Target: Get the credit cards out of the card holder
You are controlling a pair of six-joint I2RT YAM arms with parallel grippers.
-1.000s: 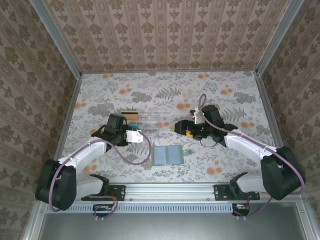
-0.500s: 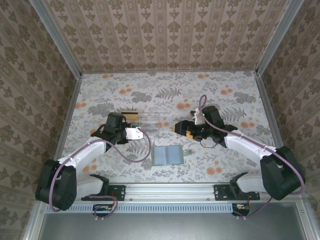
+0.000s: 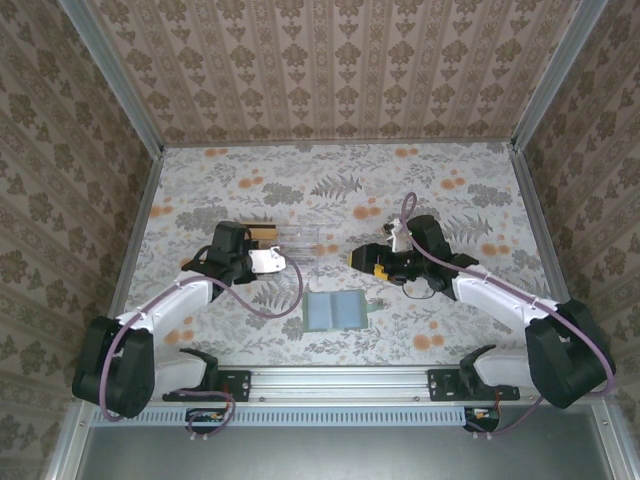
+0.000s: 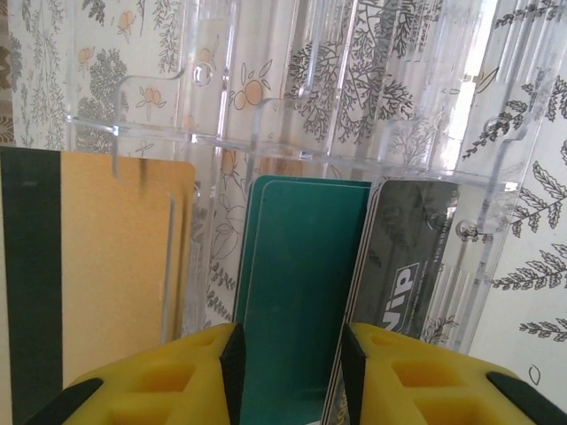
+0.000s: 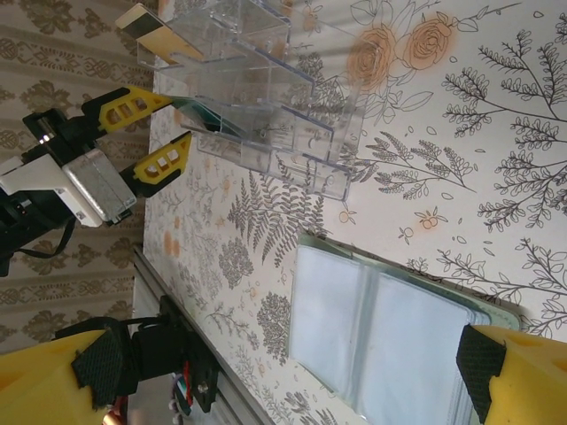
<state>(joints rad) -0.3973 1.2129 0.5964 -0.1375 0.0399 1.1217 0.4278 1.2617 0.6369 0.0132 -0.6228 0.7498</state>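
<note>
a floral-patterned table (image 3: 450,170) is seen from above, with two arms reaching in from its near edge. the card holder (image 3: 335,311) is laid open and flat on the table near the front, between the two arms, with its pale blue-grey inner panels turned upward. beyond it, a clear plastic tray (image 3: 305,240) is set near the middle of the table. the credit cards (image 3: 262,232) are stood on edge in its slots, apart from the card holder.

from the left wrist camera, three cards are made out side by side. a gold card (image 4: 115,257) with a dark stripe is at the left, a teal-green card (image 4: 297,292) is in the middle, and a grey card (image 4: 403,266) printed "vip" is at the right. a second teal edge is seen just behind the middle card.

the left gripper (image 4: 288,376) is placed at the tray, with one yellow finger at each side edge of the teal-green card. whether the card is pinched or only flanked cannot be told. the right gripper (image 3: 356,257) is held just right of the tray with its fingers spread wide. in its wrist view the card holder is seen below, between the fingertips.
</note>
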